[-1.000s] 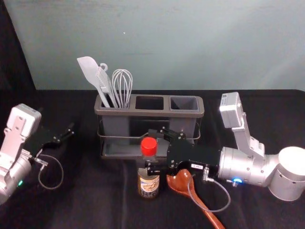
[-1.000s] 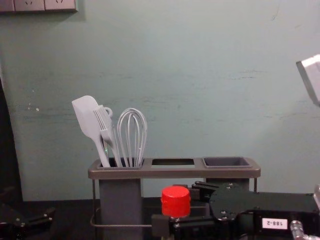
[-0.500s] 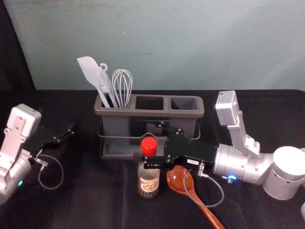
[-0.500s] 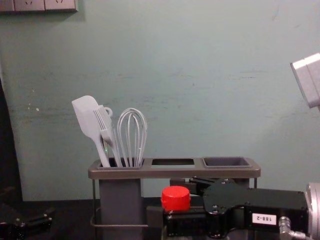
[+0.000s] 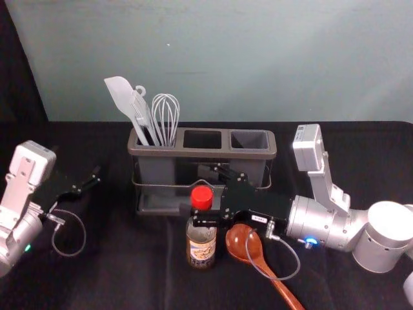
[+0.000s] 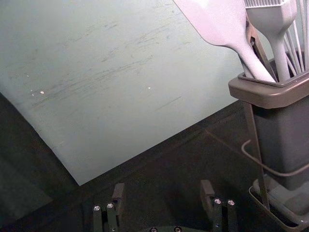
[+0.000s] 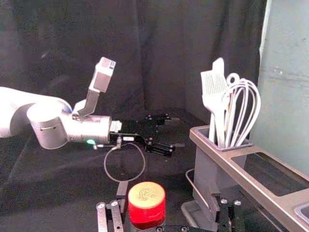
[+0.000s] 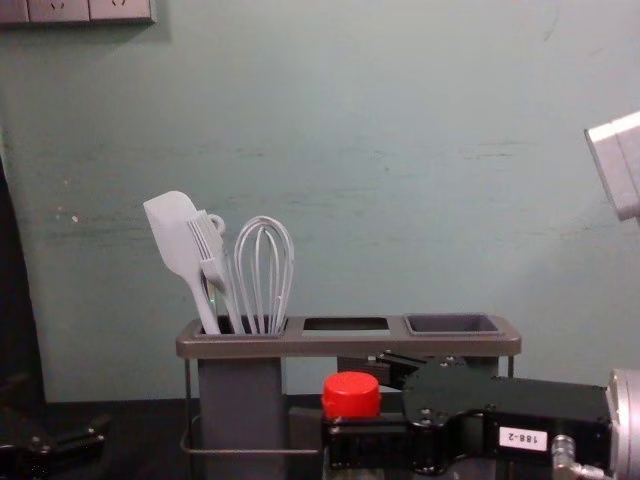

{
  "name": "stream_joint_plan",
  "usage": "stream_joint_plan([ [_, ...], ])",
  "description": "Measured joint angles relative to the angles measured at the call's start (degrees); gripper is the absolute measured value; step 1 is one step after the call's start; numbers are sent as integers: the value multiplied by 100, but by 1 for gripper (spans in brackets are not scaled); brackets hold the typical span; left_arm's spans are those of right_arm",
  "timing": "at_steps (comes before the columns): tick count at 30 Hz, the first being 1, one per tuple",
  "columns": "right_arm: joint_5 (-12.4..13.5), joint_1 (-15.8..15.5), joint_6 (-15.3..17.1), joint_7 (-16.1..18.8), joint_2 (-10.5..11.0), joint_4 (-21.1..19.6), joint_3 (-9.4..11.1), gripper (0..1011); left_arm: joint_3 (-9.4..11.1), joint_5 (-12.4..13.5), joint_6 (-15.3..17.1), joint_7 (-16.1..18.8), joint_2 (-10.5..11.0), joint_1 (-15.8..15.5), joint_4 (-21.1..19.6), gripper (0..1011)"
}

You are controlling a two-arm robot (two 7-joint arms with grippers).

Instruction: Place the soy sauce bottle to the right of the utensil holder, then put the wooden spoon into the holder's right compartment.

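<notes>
black cloth [image 5: 129, 278] bears a red-capped, labelled bottle [image 5: 201, 247] inside the spread right hand [image 5: 199, 195].

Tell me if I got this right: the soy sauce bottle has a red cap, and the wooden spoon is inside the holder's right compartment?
Not the spoon part: the head view shows the wooden spoon lying on the table, in front of the holder. The soy sauce bottle does have a red cap.

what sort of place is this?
Probably a robot test bench, not a working kitchen: utensil holder and soy sauce bottle stand on black cloth before a plain, scuffed wall.
</notes>
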Motion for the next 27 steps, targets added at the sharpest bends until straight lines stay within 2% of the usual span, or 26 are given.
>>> stream_joint_plan([
  [6, 3, 0, 6, 3, 5, -6, 0, 993, 0, 0, 0, 0, 0, 0, 0, 1011],
  [8, 4, 0, 9, 6, 6, -9, 0, 930, 0, 0, 0, 0, 0, 0, 0, 1011],
  [9, 4, 0, 10, 6, 7, -10, 0, 930, 0, 0, 0, 0, 0, 0, 0, 1012],
  [21, 9, 0, 16, 13, 12, -16, 0, 594, 0, 0, 0, 0, 0, 0, 0, 1011],
  [25, 11, 0, 19, 12, 14, -17, 0, 425, 0, 0, 0, 0, 0, 0, 0, 1011],
  [27, 12, 0, 21, 12, 14, -17, 0, 399, 0, 0, 0, 0, 0, 0, 0, 1011],
])
